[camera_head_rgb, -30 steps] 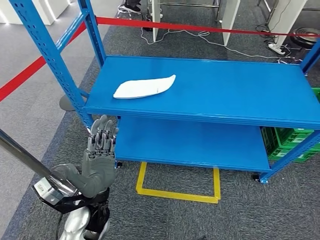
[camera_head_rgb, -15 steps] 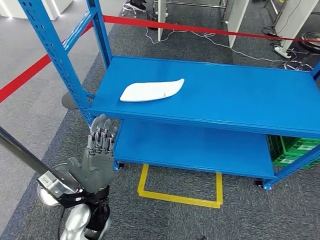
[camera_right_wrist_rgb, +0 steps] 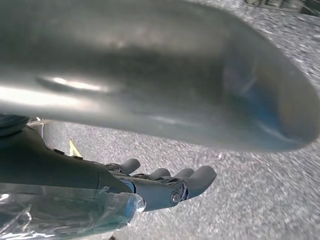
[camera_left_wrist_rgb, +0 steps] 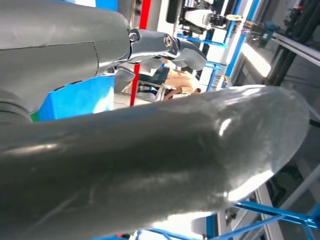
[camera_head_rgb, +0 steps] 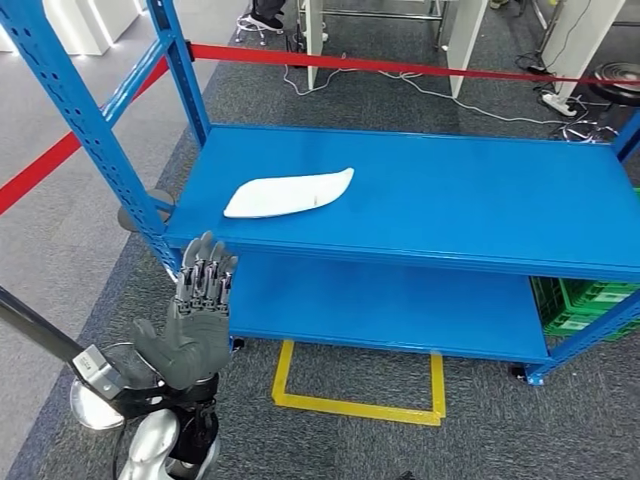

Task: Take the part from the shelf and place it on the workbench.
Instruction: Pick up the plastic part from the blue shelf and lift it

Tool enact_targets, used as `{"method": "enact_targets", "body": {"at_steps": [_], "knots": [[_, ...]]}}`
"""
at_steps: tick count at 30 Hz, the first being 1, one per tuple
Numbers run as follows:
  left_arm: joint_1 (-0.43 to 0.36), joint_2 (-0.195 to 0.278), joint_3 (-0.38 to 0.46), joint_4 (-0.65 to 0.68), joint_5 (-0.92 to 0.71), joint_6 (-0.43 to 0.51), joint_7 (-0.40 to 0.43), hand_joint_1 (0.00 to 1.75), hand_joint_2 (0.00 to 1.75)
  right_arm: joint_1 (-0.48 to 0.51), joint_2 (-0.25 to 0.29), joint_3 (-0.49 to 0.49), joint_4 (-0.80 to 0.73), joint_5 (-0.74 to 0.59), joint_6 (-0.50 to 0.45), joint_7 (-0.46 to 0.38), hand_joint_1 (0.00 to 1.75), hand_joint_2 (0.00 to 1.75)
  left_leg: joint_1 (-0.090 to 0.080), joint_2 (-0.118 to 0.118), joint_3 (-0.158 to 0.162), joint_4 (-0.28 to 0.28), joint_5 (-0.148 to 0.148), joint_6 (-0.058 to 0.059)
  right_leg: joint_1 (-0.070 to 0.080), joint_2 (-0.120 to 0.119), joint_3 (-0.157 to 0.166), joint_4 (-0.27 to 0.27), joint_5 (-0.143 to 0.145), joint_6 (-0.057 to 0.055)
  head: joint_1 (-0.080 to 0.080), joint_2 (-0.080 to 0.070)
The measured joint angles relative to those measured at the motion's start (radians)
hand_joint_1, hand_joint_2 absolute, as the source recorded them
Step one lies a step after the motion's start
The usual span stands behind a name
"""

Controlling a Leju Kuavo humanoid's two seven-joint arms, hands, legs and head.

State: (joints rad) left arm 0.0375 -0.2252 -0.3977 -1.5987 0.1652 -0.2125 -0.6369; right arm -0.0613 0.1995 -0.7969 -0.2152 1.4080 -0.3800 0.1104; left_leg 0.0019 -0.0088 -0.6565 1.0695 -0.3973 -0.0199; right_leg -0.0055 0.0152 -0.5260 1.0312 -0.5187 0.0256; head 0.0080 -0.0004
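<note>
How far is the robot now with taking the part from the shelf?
Nothing looks done yet: the white part lies flat on the blue shelf's upper level, untouched. The left hand is raised in front of the shelf's corner, below the part, its fingers apart and holding nothing. Reaching, gripping and carrying it to the workbench all remain.

Red barrier tape stretches across grey carpet beyond a yellow floor marking, while green plastic crates sit at the far right and white cables trail near a power strip.
</note>
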Motion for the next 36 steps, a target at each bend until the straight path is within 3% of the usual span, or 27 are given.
{"method": "enact_targets", "body": {"at_steps": [2,5,6,8,9,10,11,12,14,15,16,19,21,24,25,26,27,29,30,32,34,36], "knots": [[-0.002,-0.001,0.001,0.002,0.000,0.009,0.004,0.00,0.00,-0.001,0.000,0.000,0.000,-0.002,-0.001,0.001,0.00,0.00,-0.002,-0.001,0.022,-0.043,-0.013,0.009,0.004,0.000,0.011,-0.005,-0.009,0.013,0.001,0.000],[-0.002,-0.007,0.007,0.005,-0.003,0.039,0.012,0.00,0.00,-0.003,0.000,0.000,0.000,-0.004,-0.002,0.002,0.00,0.00,0.002,-0.003,0.032,-0.050,-0.025,0.026,0.002,-0.003,0.016,0.006,-0.026,0.028,0.006,0.000],[-0.002,-0.009,0.008,0.005,-0.005,0.045,0.013,0.00,0.00,-0.004,0.000,0.000,0.000,-0.004,-0.003,0.002,0.00,0.00,0.004,-0.003,0.037,-0.052,-0.030,0.032,0.002,-0.005,-0.003,0.044,-0.045,0.032,0.008,0.000],[-0.001,-0.010,0.009,0.006,-0.007,0.052,0.014,0.00,0.00,-0.004,0.000,0.000,0.000,-0.004,-0.003,0.002,0.00,0.00,0.003,-0.002,0.047,-0.052,-0.042,0.039,0.003,-0.006,-0.086,0.179,-0.090,0.035,0.013,0.000],[-0.001,-0.010,0.009,0.008,-0.007,0.054,0.015,0.00,0.00,-0.003,0.000,0.000,0.000,-0.005,-0.003,0.002,0.00,0.00,0.002,-0.003,0.053,-0.052,-0.049,0.041,0.003,-0.006,-0.133,0.245,-0.102,0.035,0.014,0.000],[-0.001,-0.010,0.010,0.009,-0.007,0.056,0.017,0.00,0.00,-0.001,0.000,0.000,0.000,-0.005,-0.003,0.002,0.00,0.00,0.002,-0.004,0.061,-0.052,-0.056,0.042,0.003,-0.006,-0.169,0.283,-0.095,0.035,0.014,0.000],[-0.001,-0.010,0.011,0.010,-0.007,0.058,0.018,0.00,0.00,0.000,0.000,0.000,0.000,-0.005,-0.003,0.003,0.00,0.00,0.002,-0.006,0.072,-0.052,-0.065,0.042,0.003,-0.006,-0.187,0.282,-0.067,0.034,0.015,0.000],[-0.001,-0.010,0.012,0.010,-0.007,0.062,0.020,0.00,0.00,0.001,0.000,0.000,0.000,-0.005,-0.004,0.003,0.00,0.00,0.001,-0.008,0.086,-0.052,-0.074,0.040,0.003,-0.006,-0.184,0.241,-0.019,0.032,0.015,0.000],[-0.001,-0.011,0.012,0.011,-0.007,0.068,0.023,0.00,0.00,0.001,0.000,0.000,0.000,-0.006,-0.004,0.003,0.00,0.00,-0.001,-0.009,0.112,-0.051,-0.094,0.034,0.004,-0.007,-0.147,0.111,0.078,0.028,0.015,0.000],[-0.001,-0.011,0.012,0.011,-0.006,0.070,0.024,0.00,0.00,0.001,0.000,0.000,0.000,-0.006,-0.004,0.003,0.00,0.00,-0.002,-0.010,0.120,-0.050,-0.102,0.029,0.005,-0.006,-0.128,0.060,0.102,0.025,0.015,0.000],[-0.001,-0.011,0.012,0.011,-0.006,0.071,0.025,0.00,0.00,0.000,0.000,0.000,0.000,-0.006,-0.005,0.003,0.00,0.00,-0.004,-0.010,0.123,-0.050,-0.107,0.024,0.006,-0.005,-0.117,0.031,0.110,0.021,0.014,0.000],[-0.001,-0.010,0.013,0.012,-0.004,0.072,0.026,0.00,0.00,-0.002,0.000,-0.001,0.000,-0.007,-0.006,0.004,0.00,0.00,-0.004,-0.010,0.127,-0.056,-0.114,0.010,0.005,-0.002,-0.109,0.017,0.100,0.007,0.010,0.000],[-0.001,-0.010,0.013,0.011,-0.004,0.072,0.026,0.00,0.00,-0.002,0.000,-0.001,0.000,-0.006,-0.006,0.004,0.00,0.00,-0.004,-0.006,0.111,-0.015,-0.141,-0.001,0.000,-0.003,-0.100,0.010,0.096,-0.003,0.007,0.000],[-0.001,-0.010,0.015,0.012,0.004,0.072,0.030,0.00,0.00,-0.004,0.000,-0.001,0.000,-0.006,-0.006,0.004,0.00,0.00,-0.003,-0.004,0.008,0.164,-0.210,-0.011,-0.003,-0.005,-0.092,0.006,0.090,-0.013,0.002,0.000],[-0.001,-0.010,0.016,0.013,0.012,0.072,0.034,0.00,0.00,-0.004,0.000,-0.002,0.000,-0.006,-0.006,0.005,0.00,0.00,-0.002,-0.004,-0.023,0.206,-0.215,-0.012,-0.003,-0.005,-0.091,0.007,0.088,-0.014,0.002,0.000],[0.000,-0.010,0.017,0.013,0.021,0.071,0.039,0.00,0.00,-0.004,0.000,-0.003,0.000,-0.007,-0.006,0.006,0.00,0.00,-0.002,-0.003,-0.037,0.216,-0.200,-0.011,-0.003,-0.005,-0.088,0.007,0.086,-0.014,0.002,0.000],[0.000,-0.010,0.018,0.013,0.028,0.070,0.044,0.00,0.00,-0.004,0.000,-0.003,0.000,-0.007,-0.006,0.007,0.00,0.00,-0.001,-0.003,-0.032,0.188,-0.166,-0.011,-0.004,-0.004,-0.085,0.007,0.084,-0.013,0.002,0.000],[0.000,-0.010,0.019,0.014,0.035,0.069,0.047,0.00,0.00,-0.004,0.000,-0.005,0.000,-0.007,-0.006,0.008,0.00,0.00,-0.001,-0.001,0.015,0.068,-0.087,-0.007,-0.003,-0.001,-0.078,0.007,0.080,-0.008,0.002,0.000],[0.000,-0.010,0.019,0.014,0.035,0.068,0.047,0.00,0.00,-0.004,0.000,-0.005,0.000,-0.007,-0.006,0.007,0.00,0.00,-0.001,-0.001,0.040,0.011,-0.064,-0.005,-0.002,0.001,-0.077,0.009,0.077,-0.003,0.001,0.000],[-0.001,-0.010,0.018,0.013,0.032,0.067,0.048,0.00,0.00,-0.003,0.000,-0.006,0.000,-0.006,-0.006,0.005,0.00,0.00,-0.002,-0.003,0.060,-0.043,-0.053,0.004,0.002,0.001,-0.078,0.008,0.075,0.008,0.002,0.000],[-0.001,-0.010,0.015,0.013,0.021,0.065,0.047,0.00,0.00,-0.003,0.000,-0.007,0.000,-0.006,-0.005,0.002,0.00,0.00,-0.001,-0.005,0.061,-0.051,-0.053,0.015,0.002,0.000,-0.079,0.004,0.075,0.019,0.003,0.000],[-0.003,-0.010,0.009,0.013,0.010,0.051,0.035,0.00,0.00,-0.004,0.000,-0.009,0.000,-0.005,-0.003,-0.002,0.00,0.00,0.002,-0.005,0.064,-0.054,-0.054,0.028,0.001,-0.002,-0.093,0.036,0.053,0.028,0.007,0.000]]}}
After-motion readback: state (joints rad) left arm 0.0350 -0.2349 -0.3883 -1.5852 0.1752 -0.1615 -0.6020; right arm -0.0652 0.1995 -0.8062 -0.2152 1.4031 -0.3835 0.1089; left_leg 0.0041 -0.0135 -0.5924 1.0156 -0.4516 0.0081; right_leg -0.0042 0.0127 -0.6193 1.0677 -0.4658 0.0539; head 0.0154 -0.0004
